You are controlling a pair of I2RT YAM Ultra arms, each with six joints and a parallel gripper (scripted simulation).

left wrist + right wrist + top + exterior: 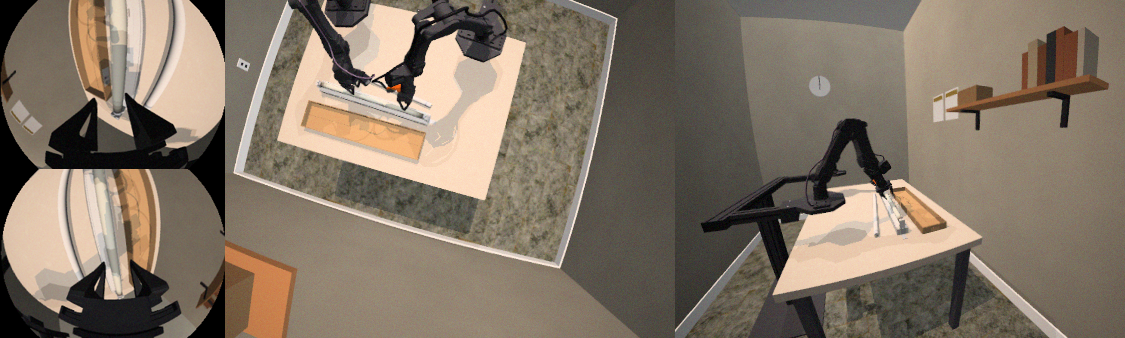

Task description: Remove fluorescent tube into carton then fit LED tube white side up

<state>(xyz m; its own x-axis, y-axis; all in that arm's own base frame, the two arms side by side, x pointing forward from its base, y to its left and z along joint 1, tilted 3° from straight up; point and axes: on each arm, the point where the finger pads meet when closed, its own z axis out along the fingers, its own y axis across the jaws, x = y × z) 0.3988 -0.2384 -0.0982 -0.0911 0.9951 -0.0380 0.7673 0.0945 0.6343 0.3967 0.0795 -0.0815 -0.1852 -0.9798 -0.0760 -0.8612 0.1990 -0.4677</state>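
- Holds the left gripper (405, 106) (887, 195) (109, 98) low over the light fixture (426, 120) (901, 229) (134, 75) (90, 207), fingers spread partway, pinching nothing.
- Holds the right gripper (354, 90) (117, 262) farther along the same fixture, fingers likewise partly spread, with nothing pinched; cannot tell from here whether either pair reaches down around the glass.
- Shows the old fluorescent tube (367, 98) (894, 206) (119, 56) (109, 237) lying lengthwise in the fixture, not in the carton.
- Shows the LED tube (425, 104) (876, 215) (177, 49) (64, 214) on the bench (460, 170) (840, 265) (200, 87) (30, 237), on the arms' side of the fixture, apart from it and roughly parallel.
- Has the open carton (395, 145) (932, 227) (81, 60) (152, 225) flat on the bench, just beside the fixture's other long side, also roughly parallel.
- Casts shadows of the arms across the carton floor and the bench.
- Cannot tell which way the LED tube's white side faces.
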